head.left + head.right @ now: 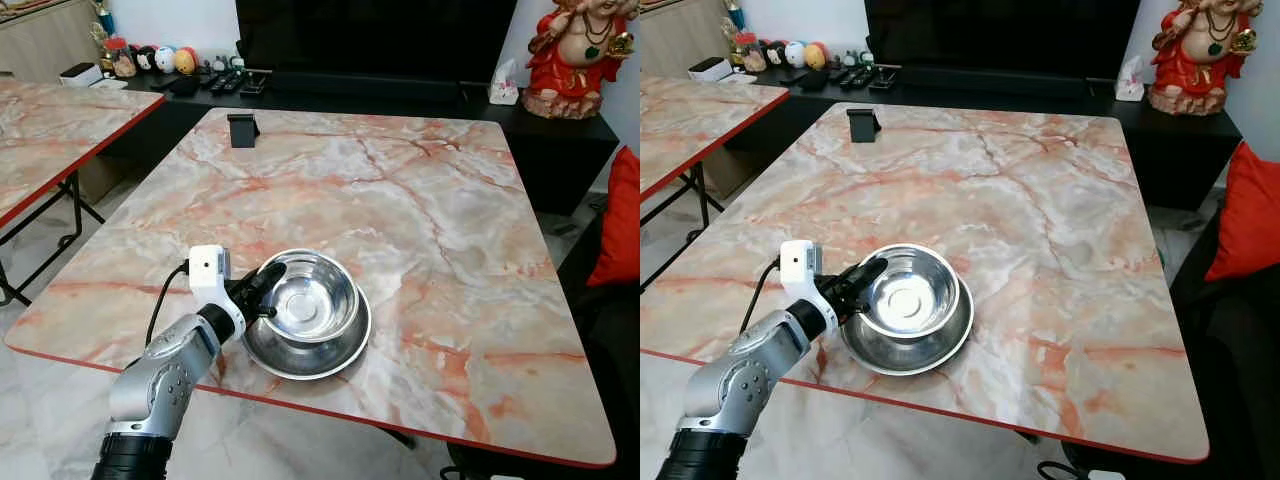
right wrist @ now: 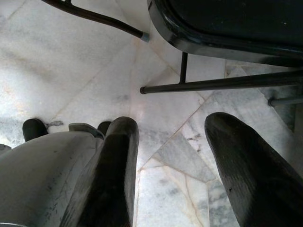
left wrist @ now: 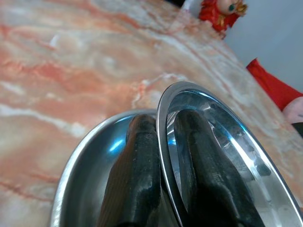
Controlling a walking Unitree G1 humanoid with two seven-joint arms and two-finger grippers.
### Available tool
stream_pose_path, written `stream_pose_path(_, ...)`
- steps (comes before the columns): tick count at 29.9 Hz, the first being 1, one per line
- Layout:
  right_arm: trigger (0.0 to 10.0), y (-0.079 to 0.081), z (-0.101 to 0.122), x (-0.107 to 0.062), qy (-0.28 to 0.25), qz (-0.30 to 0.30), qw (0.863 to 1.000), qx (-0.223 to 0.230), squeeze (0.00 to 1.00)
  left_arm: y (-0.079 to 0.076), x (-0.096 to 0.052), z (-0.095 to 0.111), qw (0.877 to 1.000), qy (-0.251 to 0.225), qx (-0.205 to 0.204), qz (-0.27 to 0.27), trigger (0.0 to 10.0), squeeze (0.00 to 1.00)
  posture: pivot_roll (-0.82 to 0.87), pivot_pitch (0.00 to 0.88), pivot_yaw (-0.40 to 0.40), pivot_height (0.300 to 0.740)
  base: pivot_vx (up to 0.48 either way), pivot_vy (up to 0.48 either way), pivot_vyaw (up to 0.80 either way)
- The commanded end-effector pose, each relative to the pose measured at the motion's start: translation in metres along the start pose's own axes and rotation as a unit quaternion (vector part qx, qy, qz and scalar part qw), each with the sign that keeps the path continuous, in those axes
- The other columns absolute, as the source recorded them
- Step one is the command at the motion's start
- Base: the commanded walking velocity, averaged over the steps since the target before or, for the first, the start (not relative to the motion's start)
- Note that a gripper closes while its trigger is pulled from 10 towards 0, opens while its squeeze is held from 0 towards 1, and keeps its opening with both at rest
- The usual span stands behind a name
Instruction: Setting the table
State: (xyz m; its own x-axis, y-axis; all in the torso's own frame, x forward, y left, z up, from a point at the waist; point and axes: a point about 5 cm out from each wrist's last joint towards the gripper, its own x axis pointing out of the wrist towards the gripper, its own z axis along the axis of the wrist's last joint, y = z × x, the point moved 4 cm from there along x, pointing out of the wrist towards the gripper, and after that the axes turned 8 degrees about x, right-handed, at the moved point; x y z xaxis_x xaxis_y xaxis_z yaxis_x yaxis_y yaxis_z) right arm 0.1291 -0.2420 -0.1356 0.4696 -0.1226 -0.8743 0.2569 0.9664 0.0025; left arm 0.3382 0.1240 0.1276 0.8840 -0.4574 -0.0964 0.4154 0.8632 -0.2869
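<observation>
Two steel bowls sit nested near the front edge of the marble table (image 1: 400, 200): a smaller inner bowl (image 1: 310, 300) inside a wider outer bowl (image 1: 335, 362). My left gripper (image 1: 262, 292) reaches in from the left and is shut on the inner bowl's near-left rim. In the left wrist view, one black finger (image 3: 199, 156) lies inside the inner bowl's rim (image 3: 163, 118) and the other sits outside it, over the outer bowl (image 3: 87, 142). My right gripper (image 2: 170, 125) hangs open above the marble floor, holding nothing.
A small black stand (image 1: 243, 130) is at the table's far left. A second marble table (image 1: 50, 130) stands to the left. Behind are a dark console with remotes, a tissue box (image 1: 504, 85) and a red statue (image 1: 575, 55). A red cushion (image 1: 620, 220) lies to the right. Black chair legs (image 2: 213, 85) cross the floor near the right gripper.
</observation>
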Motion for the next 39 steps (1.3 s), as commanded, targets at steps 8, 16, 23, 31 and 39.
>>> stream_pose_path(8, 10.0, 0.000, 0.000, 0.000, 0.000, -0.001, 1.000, 0.008, 0.00, 0.003, 0.004, 0.001, 1.000, 0.007, 0.015, 0.011, 10.0, 0.00, -0.04, 0.000, 0.010, 0.732, 0.000, 0.000, 0.00)
stream_pose_path(16, 10.0, 0.000, 0.000, 0.000, 0.001, -0.001, 1.000, 0.009, 0.00, -0.001, 0.004, -0.004, 1.000, 0.018, 0.017, 0.003, 10.0, 0.00, -0.04, 0.000, 0.010, 0.732, 0.000, 0.000, 0.00)
stream_pose_path(23, 10.0, 0.000, 0.000, 0.000, 0.001, 0.000, 1.000, 0.009, 0.00, -0.002, 0.005, -0.008, 1.000, 0.024, 0.015, 0.003, 10.0, 0.00, -0.04, 0.000, 0.012, 0.732, 0.000, 0.000, 0.00)
stream_pose_path(31, 10.0, 0.001, 0.000, 0.000, 0.001, 0.001, 1.000, 0.007, 0.00, -0.004, 0.006, -0.011, 0.999, 0.029, 0.015, 0.003, 10.0, 0.00, -0.04, 0.000, 0.011, 0.732, 0.000, 0.000, 0.00)
stream_pose_path(39, 10.0, 0.001, 0.000, 0.000, 0.001, 0.001, 1.000, 0.007, 0.00, -0.004, 0.006, -0.012, 0.999, 0.032, 0.017, 0.005, 10.0, 0.00, -0.04, 0.000, 0.010, 0.732, 0.000, 0.000, 0.00)
